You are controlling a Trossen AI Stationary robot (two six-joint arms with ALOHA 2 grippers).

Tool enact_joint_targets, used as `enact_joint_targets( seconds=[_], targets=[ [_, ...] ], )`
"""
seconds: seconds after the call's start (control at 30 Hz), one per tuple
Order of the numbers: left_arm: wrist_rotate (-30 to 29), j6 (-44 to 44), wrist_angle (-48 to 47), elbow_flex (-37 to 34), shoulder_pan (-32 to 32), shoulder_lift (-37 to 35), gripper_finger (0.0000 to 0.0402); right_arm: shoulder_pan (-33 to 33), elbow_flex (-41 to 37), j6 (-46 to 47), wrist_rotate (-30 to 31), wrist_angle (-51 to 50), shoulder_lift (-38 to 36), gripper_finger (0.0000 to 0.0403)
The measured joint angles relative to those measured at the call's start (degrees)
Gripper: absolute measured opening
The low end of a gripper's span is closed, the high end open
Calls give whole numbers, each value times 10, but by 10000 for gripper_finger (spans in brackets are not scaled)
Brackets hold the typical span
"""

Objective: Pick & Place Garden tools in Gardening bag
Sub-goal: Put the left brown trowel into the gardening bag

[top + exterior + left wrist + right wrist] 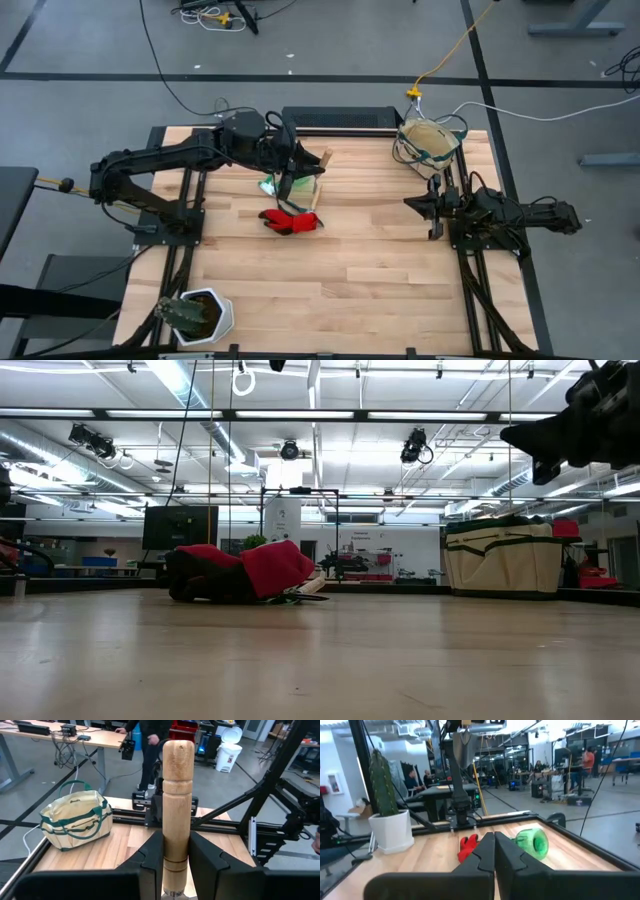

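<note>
1 wooden-handled tool [178, 795] is sitting clamped in our left gripper [178, 865] above the tabletop [340, 270], well apart from the bag [430, 140]. It is looking stiff and light; we are holding mid-handle. Our right gripper [494, 851] is waiting closed, empty.

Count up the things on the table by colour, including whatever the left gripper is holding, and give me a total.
Red: 1, the red glove
Green: 1, the green watering vessel
Wood: 2, the wooden-handled tool in the left gripper and another by the red glove
Beige: 1, the gardening bag
White: 1, the cactus pot
Total: 6
</note>
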Motion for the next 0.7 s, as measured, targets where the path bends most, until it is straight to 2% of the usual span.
enact_joint_targets(
  seconds=[0.33, 0.7],
  targets=[
    [1, -1, 12, 0, 0, 0, 74, 0, 33, -4, 15, 18, 31, 4],
    [15, -1, 30, 0, 0, 0, 74, 0, 153, -18, 21, 18, 159, 4]
  ],
)
